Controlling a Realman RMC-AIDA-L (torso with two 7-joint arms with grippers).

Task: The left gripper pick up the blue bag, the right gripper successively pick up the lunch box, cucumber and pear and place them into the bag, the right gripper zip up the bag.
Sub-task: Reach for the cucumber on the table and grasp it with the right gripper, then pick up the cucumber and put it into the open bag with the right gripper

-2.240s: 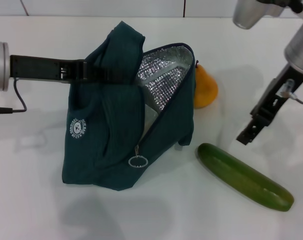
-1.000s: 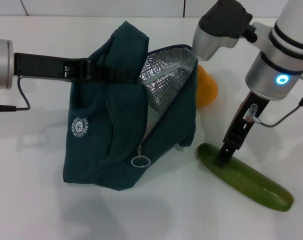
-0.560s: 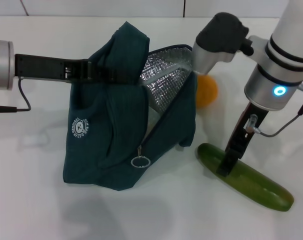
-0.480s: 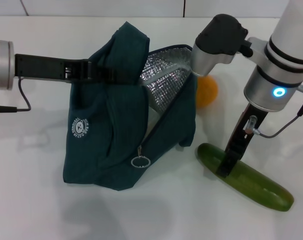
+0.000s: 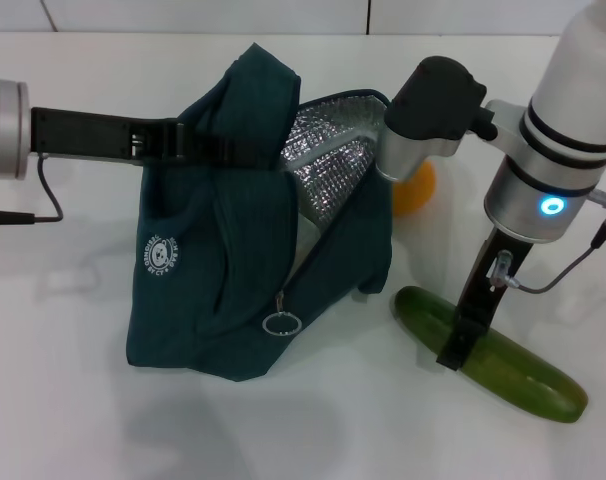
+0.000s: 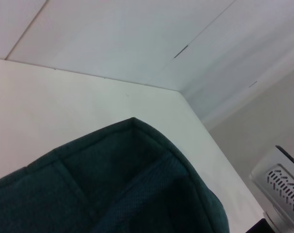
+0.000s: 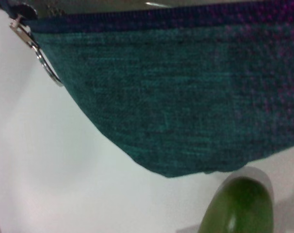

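While the head view looks down on the white desk (image 5: 63, 400), the left end effector (image 5: 218, 150) reaches in level from the left, its black metal fingers clamped on a loop handle of the blue bag (image 5: 213, 290); the bag is soft woven teal fabric, slumped into a wedge, mouth open on crinkled silver foil lining (image 5: 328, 170), with a round white logo (image 5: 156, 256) and a ring-pull zipper (image 5: 277, 323); the right end effector (image 5: 455, 352) points down onto the cucumber (image 5: 523, 375), long, smooth and dark green, lying just right of the bag; whether its fingers are apart or together I cannot tell; the orange-yellow pear (image 5: 418, 190) sits behind, partly hidden by the arm. From the left wrist, a folded ridge of teal cloth (image 6: 132, 184) rises over the pale desk. From the right wrist, coarse weave fills the frame, the metal ring hangs at one edge, and the cucumber's rounded glossy end (image 7: 239, 206) lies near the bag's lower seam.
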